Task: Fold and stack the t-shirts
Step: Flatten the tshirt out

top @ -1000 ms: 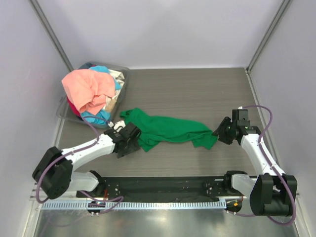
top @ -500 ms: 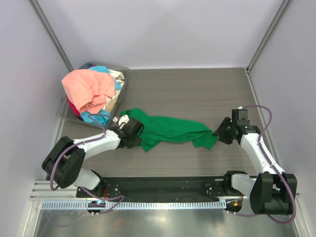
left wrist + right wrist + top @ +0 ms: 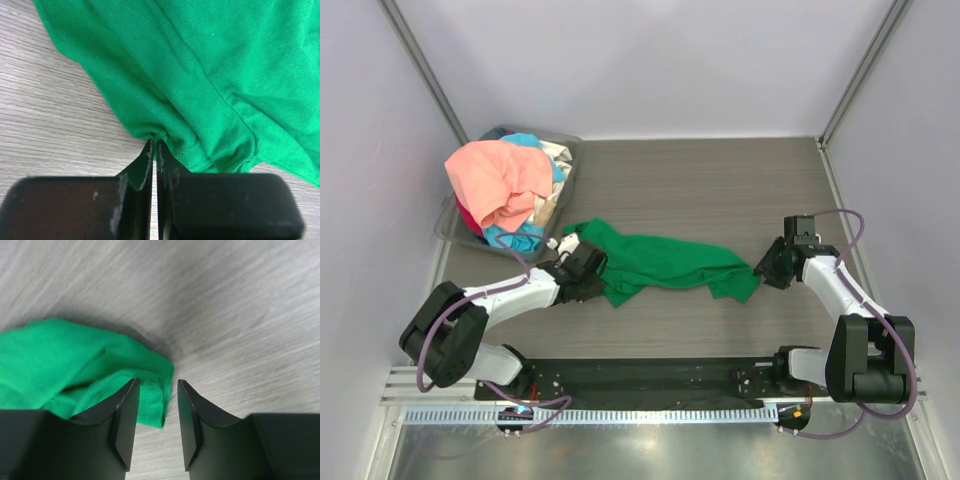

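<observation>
Green shirt (image 3: pixel 665 262) crumpled on surface (image 3: pixel 720 180), unfolded; left end effector (image 3: pixel 154 147) pinching its hem; right end effector (image 3: pixel 156 387) open over opposite corner; other shirts (image 3: pixel 500 185) heaped in bin (image 3: pixel 572 145); nothing stacked.

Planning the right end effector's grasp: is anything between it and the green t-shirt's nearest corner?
Nothing visible. The right end effector is open, and the corner of the bright green cloth t-shirt lies at the mouth of the gap between its fingers, flat on the grey wood-grain table.
</observation>
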Motion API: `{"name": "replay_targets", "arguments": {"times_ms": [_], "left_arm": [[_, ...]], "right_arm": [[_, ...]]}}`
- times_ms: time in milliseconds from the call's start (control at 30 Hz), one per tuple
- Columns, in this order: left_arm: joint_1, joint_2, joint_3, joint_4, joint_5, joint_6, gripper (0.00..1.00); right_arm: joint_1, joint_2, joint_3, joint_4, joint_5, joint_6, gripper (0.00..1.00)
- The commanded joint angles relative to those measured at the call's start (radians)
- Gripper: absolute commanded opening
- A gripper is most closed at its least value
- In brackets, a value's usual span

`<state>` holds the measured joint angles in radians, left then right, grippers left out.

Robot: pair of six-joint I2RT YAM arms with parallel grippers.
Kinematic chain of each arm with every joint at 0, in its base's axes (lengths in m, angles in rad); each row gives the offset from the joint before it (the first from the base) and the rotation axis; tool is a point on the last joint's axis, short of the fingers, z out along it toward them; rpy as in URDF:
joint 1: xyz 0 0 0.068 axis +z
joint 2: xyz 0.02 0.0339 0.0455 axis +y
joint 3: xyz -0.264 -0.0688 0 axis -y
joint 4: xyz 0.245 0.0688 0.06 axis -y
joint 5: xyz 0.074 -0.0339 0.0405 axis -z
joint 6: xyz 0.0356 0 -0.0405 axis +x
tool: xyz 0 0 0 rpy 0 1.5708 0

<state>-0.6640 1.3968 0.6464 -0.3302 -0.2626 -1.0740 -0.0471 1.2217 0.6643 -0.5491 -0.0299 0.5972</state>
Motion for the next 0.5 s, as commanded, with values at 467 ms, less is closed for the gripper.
{"name": "replay_targets", "arguments": {"times_ms": [467], "left_arm": [[0.009,0.018,-0.05,0.005,0.016,0.009,0.0]], "right_arm": [[0.004,0.039,0.023,0.121,0.015,-0.011,0.32]]}}
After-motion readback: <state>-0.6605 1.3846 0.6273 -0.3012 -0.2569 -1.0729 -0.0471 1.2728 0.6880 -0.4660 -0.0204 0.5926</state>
